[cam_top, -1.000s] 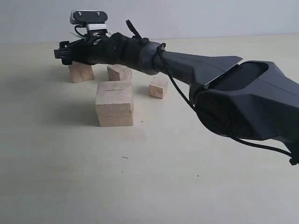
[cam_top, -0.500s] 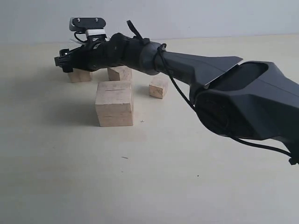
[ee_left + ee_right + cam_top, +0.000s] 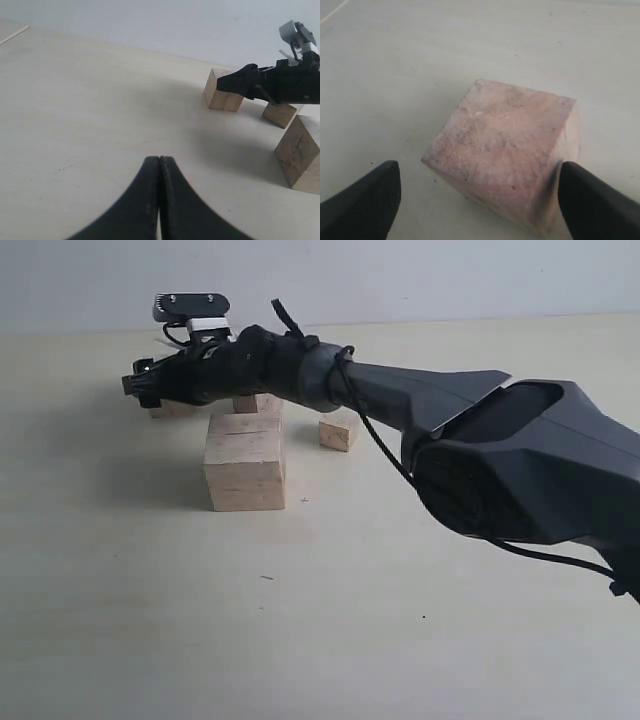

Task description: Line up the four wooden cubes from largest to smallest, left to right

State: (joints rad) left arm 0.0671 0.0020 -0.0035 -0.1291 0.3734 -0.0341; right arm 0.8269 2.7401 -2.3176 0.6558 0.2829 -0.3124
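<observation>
over the last second the right gripper [image 3: 477, 172] had sunk, jaws wide and holding nothing, to straddle the far-left cube [image 3: 510, 145] resting on the worktop [image 3: 150, 620], so a grasp looked imminent.

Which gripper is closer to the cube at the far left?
Right. The right gripper has its open jaws on either side of the cube. The left gripper is shut and sits well back from it, with table between them.

You are at a lab-style test bench: plain pale tabletop [image 3: 150, 640], blank grey wall [image 3: 420, 280] at the far side, black robot arm [image 3: 420, 400].
</observation>
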